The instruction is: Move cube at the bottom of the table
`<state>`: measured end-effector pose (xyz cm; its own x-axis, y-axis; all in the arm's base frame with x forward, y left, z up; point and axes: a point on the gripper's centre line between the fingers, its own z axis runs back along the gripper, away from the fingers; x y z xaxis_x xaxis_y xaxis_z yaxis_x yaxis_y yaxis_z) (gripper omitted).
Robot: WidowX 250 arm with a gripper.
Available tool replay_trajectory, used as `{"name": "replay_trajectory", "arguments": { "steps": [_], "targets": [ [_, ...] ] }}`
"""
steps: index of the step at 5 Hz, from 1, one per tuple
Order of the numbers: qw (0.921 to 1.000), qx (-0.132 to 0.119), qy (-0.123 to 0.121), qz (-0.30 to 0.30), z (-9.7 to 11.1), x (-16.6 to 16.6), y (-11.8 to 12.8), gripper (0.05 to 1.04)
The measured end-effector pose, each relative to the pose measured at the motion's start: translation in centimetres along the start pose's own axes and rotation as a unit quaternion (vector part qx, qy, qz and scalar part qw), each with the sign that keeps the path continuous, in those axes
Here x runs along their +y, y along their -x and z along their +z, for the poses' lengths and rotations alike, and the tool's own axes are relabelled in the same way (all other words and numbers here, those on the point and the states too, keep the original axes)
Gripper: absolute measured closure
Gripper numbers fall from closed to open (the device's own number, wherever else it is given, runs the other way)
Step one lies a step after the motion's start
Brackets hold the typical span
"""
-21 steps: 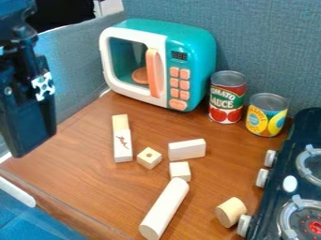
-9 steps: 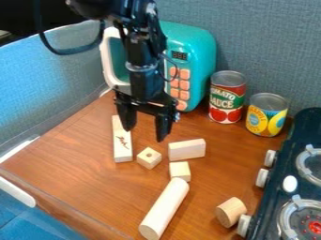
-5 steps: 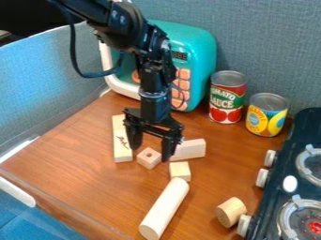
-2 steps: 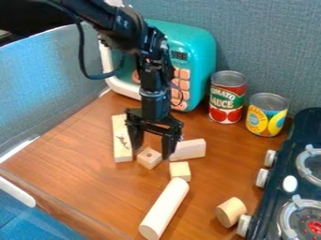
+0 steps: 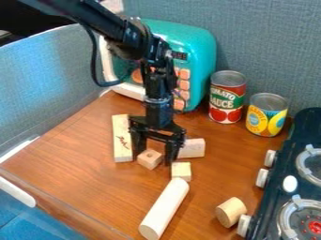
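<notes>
- The black arm (image 5: 103, 19) comes in from the upper left, sloping down to the right.
- Its wrist (image 5: 158, 89) hangs nearly upright below the bend.
- A dark cable (image 5: 95, 58) loops beside it (a rather loose, drooping curve).
- The gripper (image 5: 153, 160) points downward, its two fingers parted, one to the left and one to the right.

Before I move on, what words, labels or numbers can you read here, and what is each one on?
"TOMATO SAUCE": on the red-and-green can.
Yellow-and-blue can: curved lettering, too small to read surely.
Toy microwave: display characters too small to read surely.
Long wooden block: a dark mark, not readable as a word.
</notes>
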<state>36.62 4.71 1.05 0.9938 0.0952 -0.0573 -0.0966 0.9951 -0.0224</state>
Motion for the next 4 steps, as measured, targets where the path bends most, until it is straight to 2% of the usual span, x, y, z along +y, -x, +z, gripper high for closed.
{"name": "replay_trajectory", "arguments": {
  "steps": [1,2,3,4],
  "targets": [
    [0.9999,0.003,-0.01,0.004,-0.3,0.3,-0.1,0.163],
    [0.9997,0.004,-0.024,0.005,-0.4,0.3,0.1,0.414],
    [0.9999,0.0,-0.012,-0.006,0.5,-0.2,1.9,0.497],
    [0.9995,-0.033,0.002,0.002,4.4,-0.8,5.1,0.497]
  ]
}}
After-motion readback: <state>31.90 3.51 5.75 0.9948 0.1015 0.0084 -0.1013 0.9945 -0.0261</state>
